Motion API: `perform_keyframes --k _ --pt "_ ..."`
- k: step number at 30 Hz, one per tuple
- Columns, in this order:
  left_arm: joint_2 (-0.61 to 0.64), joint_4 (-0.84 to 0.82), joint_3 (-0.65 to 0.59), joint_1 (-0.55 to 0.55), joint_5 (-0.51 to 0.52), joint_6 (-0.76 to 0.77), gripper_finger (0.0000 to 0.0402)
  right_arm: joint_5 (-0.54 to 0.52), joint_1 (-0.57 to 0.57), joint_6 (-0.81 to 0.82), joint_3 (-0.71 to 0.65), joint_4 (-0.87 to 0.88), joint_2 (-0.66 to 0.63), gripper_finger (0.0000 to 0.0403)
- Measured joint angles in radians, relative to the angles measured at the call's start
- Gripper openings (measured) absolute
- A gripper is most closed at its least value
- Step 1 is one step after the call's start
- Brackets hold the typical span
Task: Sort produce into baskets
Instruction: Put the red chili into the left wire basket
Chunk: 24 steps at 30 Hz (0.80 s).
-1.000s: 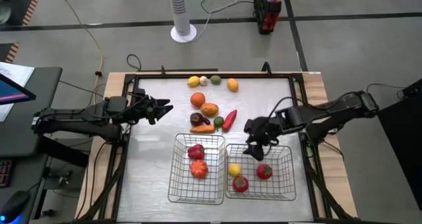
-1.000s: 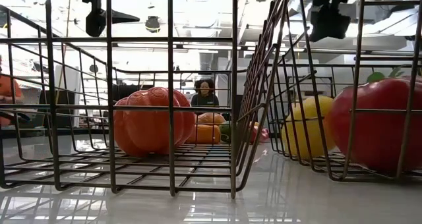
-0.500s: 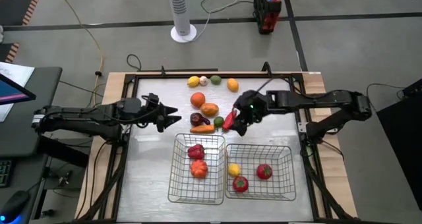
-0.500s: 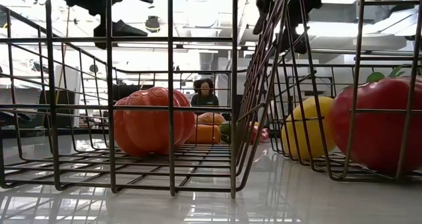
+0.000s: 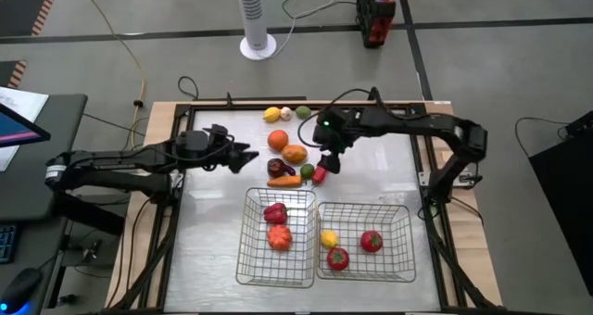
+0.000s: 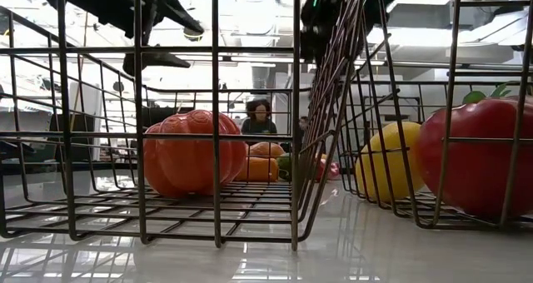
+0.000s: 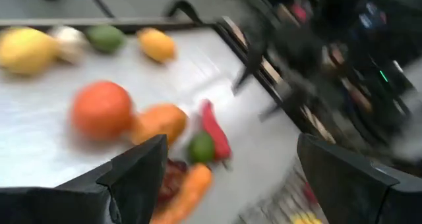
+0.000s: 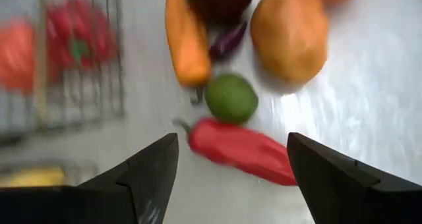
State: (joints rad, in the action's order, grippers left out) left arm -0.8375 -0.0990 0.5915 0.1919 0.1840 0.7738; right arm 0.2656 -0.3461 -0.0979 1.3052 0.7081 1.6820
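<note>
Red long pepper (image 5: 321, 170) lies on the table beside the lime (image 5: 308, 171); right gripper (image 5: 331, 160) has travelled from above the right basket (image 5: 408, 245) to just over it, fingers spread, empty. Left gripper (image 5: 243, 157) open, empty, advancing. Next pick is probable

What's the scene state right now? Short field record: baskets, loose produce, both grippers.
left basket: red pepper-like piece, orange piece
right basket: yellow piece, two red pieces
loose produce: long red pepper, lime, carrot, others beyond
right gripper: open, above the long red pepper, empty
left gripper: open, beside the loose cluster, empty
</note>
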Motion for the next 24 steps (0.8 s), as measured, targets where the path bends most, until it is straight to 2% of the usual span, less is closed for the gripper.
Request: perform_keyframes --k 4,7,11,15,18,24 --pt "0.000 0.000 0.000 0.001 0.139 0.042 0.0324 0.025 -0.030 -0.204 0.000 0.071 0.065 0.0318" --pt "0.000 0.003 0.000 0.001 0.177 0.087 0.0324 0.025 -0.034 -0.304 0.000 0.109 0.090 0.0330" --pt "0.000 0.004 0.000 -0.001 0.179 0.162 0.0324 -0.018 -0.034 -0.354 0.000 0.098 0.092 0.0360" --pt "0.000 0.005 0.000 -0.001 0.179 0.163 0.0324 -0.117 -0.034 -0.356 0.000 0.044 0.092 0.0394" --pt "0.003 0.012 0.000 -0.001 0.162 0.112 0.0324 -0.160 -0.029 -0.367 0.000 0.038 0.092 0.0393" --pt "0.004 0.012 0.001 -0.001 0.145 0.114 0.0324 -0.160 -0.017 -0.380 0.000 0.041 0.100 0.0384"
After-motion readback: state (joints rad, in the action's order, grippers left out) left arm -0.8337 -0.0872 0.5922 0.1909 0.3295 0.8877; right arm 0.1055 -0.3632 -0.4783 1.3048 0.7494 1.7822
